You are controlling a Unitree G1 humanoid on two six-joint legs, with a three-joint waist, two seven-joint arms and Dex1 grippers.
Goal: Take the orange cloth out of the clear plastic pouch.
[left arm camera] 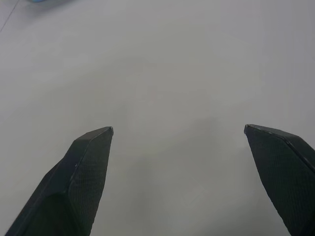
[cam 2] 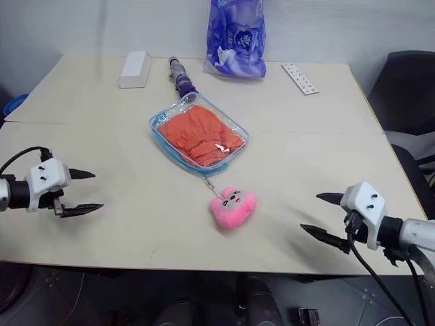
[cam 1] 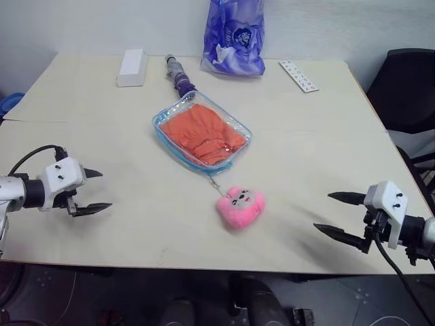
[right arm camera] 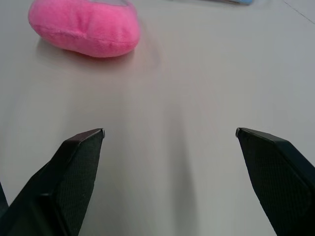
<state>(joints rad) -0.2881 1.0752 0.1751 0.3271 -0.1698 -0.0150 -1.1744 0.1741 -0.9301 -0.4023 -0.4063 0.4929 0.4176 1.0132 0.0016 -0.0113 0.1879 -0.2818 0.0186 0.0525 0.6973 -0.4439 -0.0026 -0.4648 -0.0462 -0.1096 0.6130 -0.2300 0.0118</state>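
While the orange cloth (cam 1: 203, 135) is lying inside the clear plastic pouch (cam 1: 162, 125), both grippers are hovering wide open and empty over the table (cam 1: 306, 156).

The pouch is lying flat near the middle of the table, its light blue zipper edge running around the cloth, and a short chain is leading from its near corner to the pink plush charm (cam 1: 240, 206), which is resting on the table just in front of it. The left gripper (cam 1: 95, 191) is hanging at the left near edge, well apart from the pouch, its fingers spread and holding nothing. The right gripper (cam 1: 338, 215) is hanging at the right near edge, fingers also spread, pointing toward the charm but not touching it. Behind the pouch, a purple-blue printed bag (cam 1: 235, 35), a white box (cam 1: 132, 66) and a white strip (cam 1: 298, 75) are lying at the far side.
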